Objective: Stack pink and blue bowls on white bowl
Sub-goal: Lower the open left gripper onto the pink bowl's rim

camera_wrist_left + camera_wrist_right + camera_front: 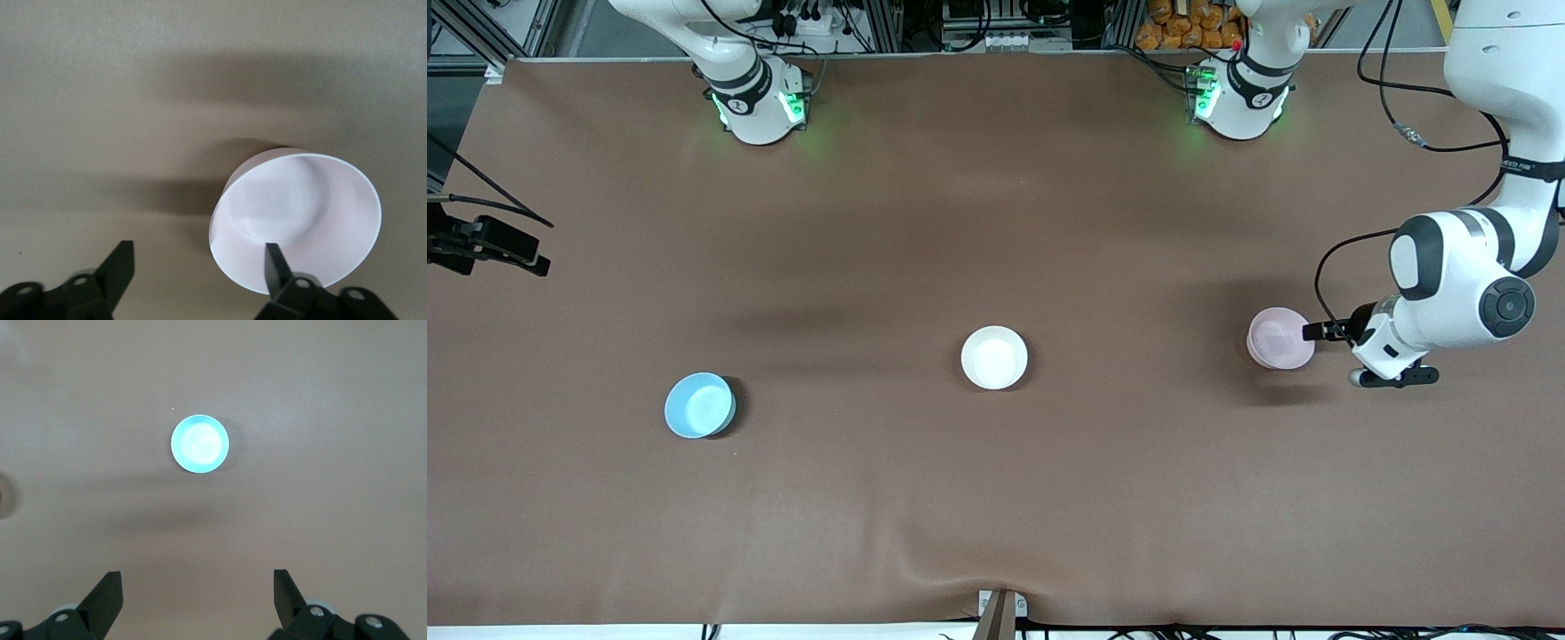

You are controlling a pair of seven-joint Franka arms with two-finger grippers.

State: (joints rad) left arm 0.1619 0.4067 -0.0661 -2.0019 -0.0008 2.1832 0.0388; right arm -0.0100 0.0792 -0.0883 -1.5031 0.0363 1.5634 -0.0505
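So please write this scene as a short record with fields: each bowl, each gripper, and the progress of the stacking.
white bowl: mid-table, upright, nothing in it
pink bowl: toward the left arm's end, not stacked
blue bowl: toward the right arm's end, nearer the front camera than the white bowl
left gripper: open, one finger over the pink bowl's rim, not closed on it
right gripper: open, high above the blue bowl
stacking progress: none yet, all three bowls apart
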